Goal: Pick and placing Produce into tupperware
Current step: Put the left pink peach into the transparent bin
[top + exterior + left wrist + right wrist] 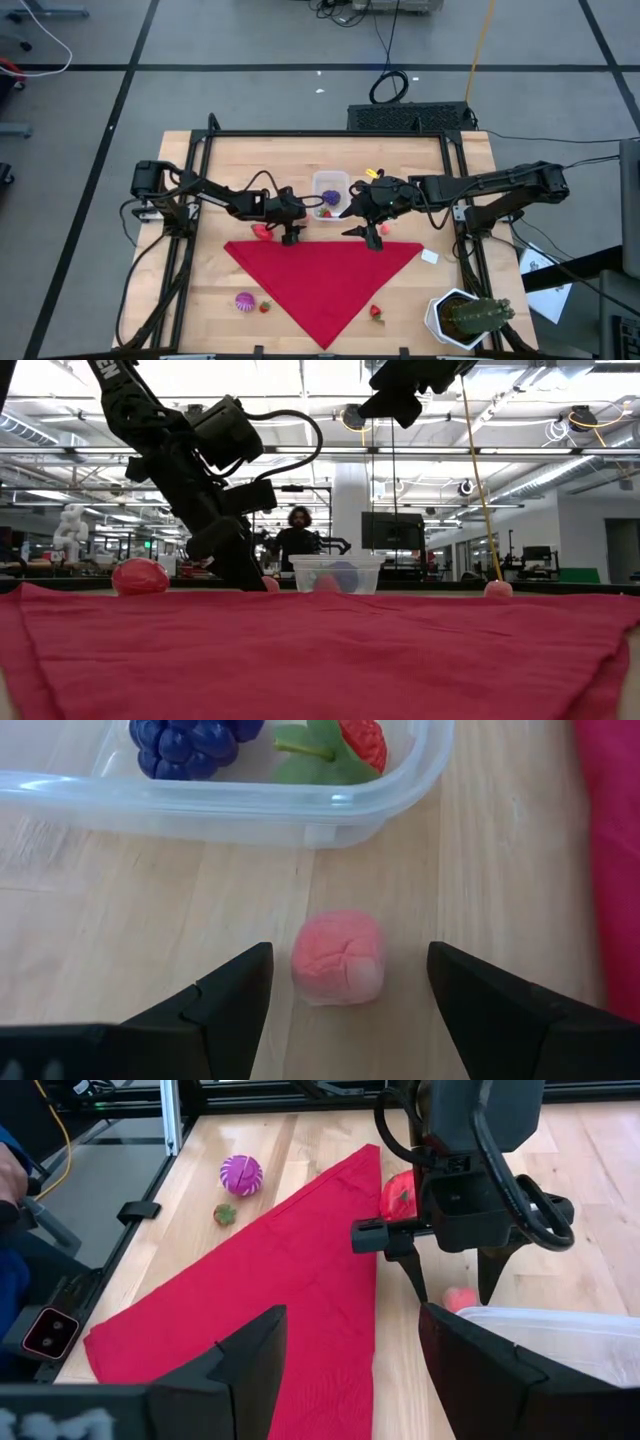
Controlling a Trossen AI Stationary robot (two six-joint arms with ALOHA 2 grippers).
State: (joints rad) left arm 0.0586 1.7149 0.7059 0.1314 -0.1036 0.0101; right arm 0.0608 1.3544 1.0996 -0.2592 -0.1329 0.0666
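The clear tub (300, 815) and its purple fruit (190, 745) run off the left wrist view's edge.

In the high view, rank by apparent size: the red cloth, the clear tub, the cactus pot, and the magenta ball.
1. Red cloth, by far the largest.
2. Cactus pot.
3. Clear tub, somewhat smaller than the pot, though the claws hide part of it.
4. Magenta ball, smallest.

Red cloth (325, 280) spread at tabletop (230, 160) centre; potted cactus (470, 318) at four o'clock; white card (429, 256) nearby.
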